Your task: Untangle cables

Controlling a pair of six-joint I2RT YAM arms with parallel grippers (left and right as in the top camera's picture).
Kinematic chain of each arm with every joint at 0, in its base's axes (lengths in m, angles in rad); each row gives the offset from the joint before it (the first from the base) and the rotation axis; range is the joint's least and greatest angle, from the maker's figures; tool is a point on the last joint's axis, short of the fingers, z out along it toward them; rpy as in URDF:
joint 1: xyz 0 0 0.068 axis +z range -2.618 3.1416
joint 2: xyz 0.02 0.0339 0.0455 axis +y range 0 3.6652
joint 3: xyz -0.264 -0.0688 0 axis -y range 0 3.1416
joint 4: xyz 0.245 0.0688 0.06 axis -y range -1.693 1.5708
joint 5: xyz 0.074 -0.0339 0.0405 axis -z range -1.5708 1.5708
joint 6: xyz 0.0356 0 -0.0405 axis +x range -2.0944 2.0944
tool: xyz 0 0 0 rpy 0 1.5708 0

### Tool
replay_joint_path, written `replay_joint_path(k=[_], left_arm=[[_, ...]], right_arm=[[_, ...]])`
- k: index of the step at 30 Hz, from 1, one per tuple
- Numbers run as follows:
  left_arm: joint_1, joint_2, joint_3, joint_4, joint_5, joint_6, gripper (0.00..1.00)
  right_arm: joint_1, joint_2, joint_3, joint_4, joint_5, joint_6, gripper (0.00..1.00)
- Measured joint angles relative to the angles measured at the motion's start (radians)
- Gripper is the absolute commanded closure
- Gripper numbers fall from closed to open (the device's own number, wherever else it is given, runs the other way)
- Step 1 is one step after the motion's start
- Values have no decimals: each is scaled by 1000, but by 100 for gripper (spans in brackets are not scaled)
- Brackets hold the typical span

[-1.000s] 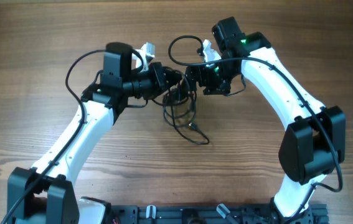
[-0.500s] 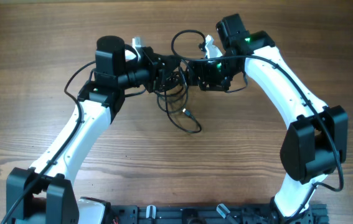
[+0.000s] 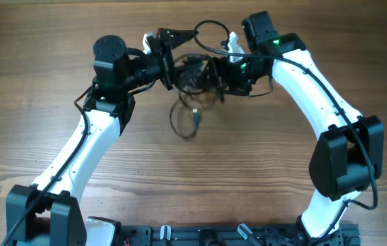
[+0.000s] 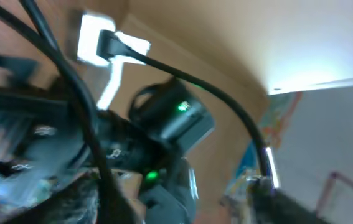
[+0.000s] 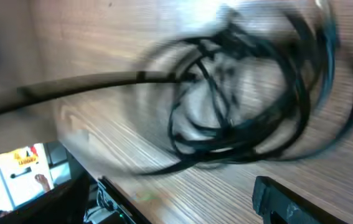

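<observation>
The cables (image 3: 192,68) form a black tangle between my two grippers at the far middle of the table. One loop with a plug (image 3: 196,116) trails toward the front. My left gripper (image 3: 169,55) stands open at the tangle's left side, its fingers spread wide. In the left wrist view a cable (image 4: 182,78) crosses in front of the open left gripper (image 4: 167,199). My right gripper (image 3: 219,74) is at the tangle's right side. The right wrist view shows the blurred cables (image 5: 238,99) beyond the open right gripper (image 5: 176,199), with bare wood between its fingers.
The wooden table (image 3: 43,41) stretches to both sides. Both white arms reach in from the front, where a dark rack (image 3: 213,236) runs along the table's near edge. Thicker black wires run along each arm.
Both grippers have moved toward the far edge, and the tangle has shifted with them. The left gripper has gone from shut to open. The trailing loop has been drawn up and to the left.
</observation>
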Motion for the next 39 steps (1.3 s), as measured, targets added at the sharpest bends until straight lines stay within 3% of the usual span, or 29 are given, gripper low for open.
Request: replay_joint_path(k=[5, 9, 13, 16, 21, 27, 33, 36, 39], left_arm=[[0, -1, 9, -235, 4, 299, 0], [0, -1, 11, -452, -9, 680, 0], [2, -1, 13, -616, -130, 909, 0], [23, -1, 13, -652, -241, 996, 0], [63, -1, 14, -728, -411, 1048, 0], [64, 1, 14, -705, -486, 1183, 0], [65, 80, 14, -594, -378, 1350, 1], [78, 108, 14, -578, -356, 1366, 2], [117, 109, 14, -574, -346, 1352, 11]], right_arm=[[-64, 1, 0, -30, 10, -22, 14], [-81, 1, 0, -83, 76, -48, 14], [-85, 1, 1, -114, 105, -79, 14], [-90, 1, 32, -152, 117, -108, 17], [-90, -2, 133, -187, 114, -132, 41], [-90, -35, 171, -193, -53, -198, 55], [-90, -36, 171, -264, -101, -281, 45], [-89, -36, 171, -248, -64, -276, 40], [-71, -36, 171, -183, 22, -215, 40]])
